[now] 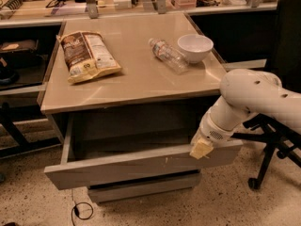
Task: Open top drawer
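The top drawer [131,167] is a wide grey handle-less drawer under the tan tabletop. It stands pulled out towards me, its dark inside showing, with small pale scratches right of centre on its slanted front. My gripper [201,148] on the white arm sits at the drawer's top front edge near its right end, touching the front panel. A narrower grey drawer front [141,190] shows below it.
On the tan tabletop [141,79] lie a snack bag [88,55], a plastic bottle [168,54] and a white bowl [195,47]. A black office chair [275,135] stands to the right behind the arm. Dark shelves are at the left. A cable loop [82,210] lies on the floor.
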Controlling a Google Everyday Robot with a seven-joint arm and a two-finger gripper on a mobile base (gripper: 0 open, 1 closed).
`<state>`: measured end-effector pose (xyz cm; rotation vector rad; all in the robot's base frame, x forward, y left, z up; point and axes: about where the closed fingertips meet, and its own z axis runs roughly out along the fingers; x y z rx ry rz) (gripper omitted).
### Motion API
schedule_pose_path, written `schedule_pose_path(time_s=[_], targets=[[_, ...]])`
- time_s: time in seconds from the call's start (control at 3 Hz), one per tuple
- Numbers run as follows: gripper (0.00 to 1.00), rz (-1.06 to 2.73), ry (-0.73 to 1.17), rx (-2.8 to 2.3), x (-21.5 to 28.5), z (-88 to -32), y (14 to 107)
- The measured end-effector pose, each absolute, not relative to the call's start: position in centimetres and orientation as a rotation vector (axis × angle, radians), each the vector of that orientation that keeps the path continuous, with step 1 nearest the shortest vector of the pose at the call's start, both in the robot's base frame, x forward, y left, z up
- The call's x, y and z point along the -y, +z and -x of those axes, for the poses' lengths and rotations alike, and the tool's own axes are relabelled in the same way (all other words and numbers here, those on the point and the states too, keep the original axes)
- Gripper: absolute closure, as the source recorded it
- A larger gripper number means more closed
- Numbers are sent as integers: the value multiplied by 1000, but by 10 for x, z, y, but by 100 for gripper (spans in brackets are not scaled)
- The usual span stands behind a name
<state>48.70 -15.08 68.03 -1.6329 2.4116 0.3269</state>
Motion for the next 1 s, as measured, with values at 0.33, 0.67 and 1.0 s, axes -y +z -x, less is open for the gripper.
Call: schedule_pose_path(time_s=[0.33,0.67,1.0], targets=[[100,1641,330,-2422,151,-480,681],[100,1646,335,-2436,154,-466,683],[100,1644,335,-2450,157,-451,684]])
